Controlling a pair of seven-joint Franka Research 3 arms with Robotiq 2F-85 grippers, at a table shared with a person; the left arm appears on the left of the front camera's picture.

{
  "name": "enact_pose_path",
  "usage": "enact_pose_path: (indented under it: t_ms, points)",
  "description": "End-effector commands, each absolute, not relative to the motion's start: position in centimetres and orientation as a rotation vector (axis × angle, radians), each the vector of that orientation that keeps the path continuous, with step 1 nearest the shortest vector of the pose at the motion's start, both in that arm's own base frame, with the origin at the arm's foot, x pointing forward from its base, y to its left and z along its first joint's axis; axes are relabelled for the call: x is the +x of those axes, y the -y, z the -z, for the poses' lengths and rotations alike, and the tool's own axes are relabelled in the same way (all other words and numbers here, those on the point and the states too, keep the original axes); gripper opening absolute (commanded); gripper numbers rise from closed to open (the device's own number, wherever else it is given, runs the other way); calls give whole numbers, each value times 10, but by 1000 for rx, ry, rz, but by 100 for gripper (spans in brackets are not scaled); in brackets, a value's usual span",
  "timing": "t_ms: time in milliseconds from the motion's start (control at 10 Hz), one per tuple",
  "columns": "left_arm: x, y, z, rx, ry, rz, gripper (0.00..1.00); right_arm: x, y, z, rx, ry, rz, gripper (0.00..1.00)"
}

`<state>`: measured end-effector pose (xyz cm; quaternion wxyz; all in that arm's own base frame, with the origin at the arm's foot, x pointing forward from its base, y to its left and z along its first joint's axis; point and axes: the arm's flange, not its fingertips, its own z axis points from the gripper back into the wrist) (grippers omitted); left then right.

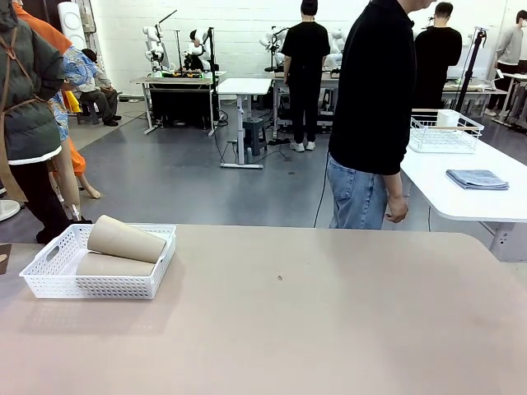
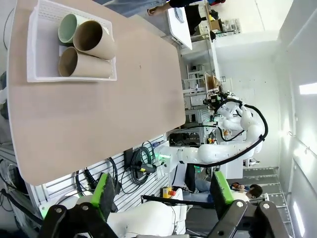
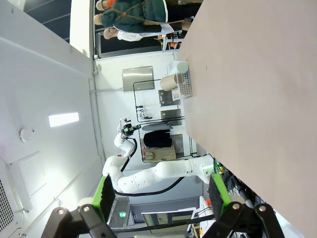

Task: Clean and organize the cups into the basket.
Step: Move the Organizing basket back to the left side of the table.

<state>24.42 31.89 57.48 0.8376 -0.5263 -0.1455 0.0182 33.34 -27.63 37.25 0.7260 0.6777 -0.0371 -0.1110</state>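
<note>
White basket (image 1: 58,282) at worktop's (image 1: 329,329) nine o'clock holds tan cups (image 1: 125,239) and mint cup (image 2: 67,28). Left gripper (image 2: 161,196), right gripper (image 3: 161,193): wide open, empty. Cups likely light, rigid, matte; grip mid-body.

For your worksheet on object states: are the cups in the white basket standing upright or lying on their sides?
On their sides. In the left wrist view, two tan cups and the mint green cup lie in the basket, open mouths facing sideways; one tan cup rests across the others.
</note>
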Motion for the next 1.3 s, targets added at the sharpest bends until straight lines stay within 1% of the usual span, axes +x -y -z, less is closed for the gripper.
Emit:
enact_pose_path:
  t_ms: [0, 1200]
  points:
    - [244, -320, -579, -1108, 308, -43, 100, 332, 276, -372, 1504, 93, 230, 100]
    - [244, -320, -579, -1108, 308, -43, 100, 332, 276, -372, 1504, 93, 230, 100]
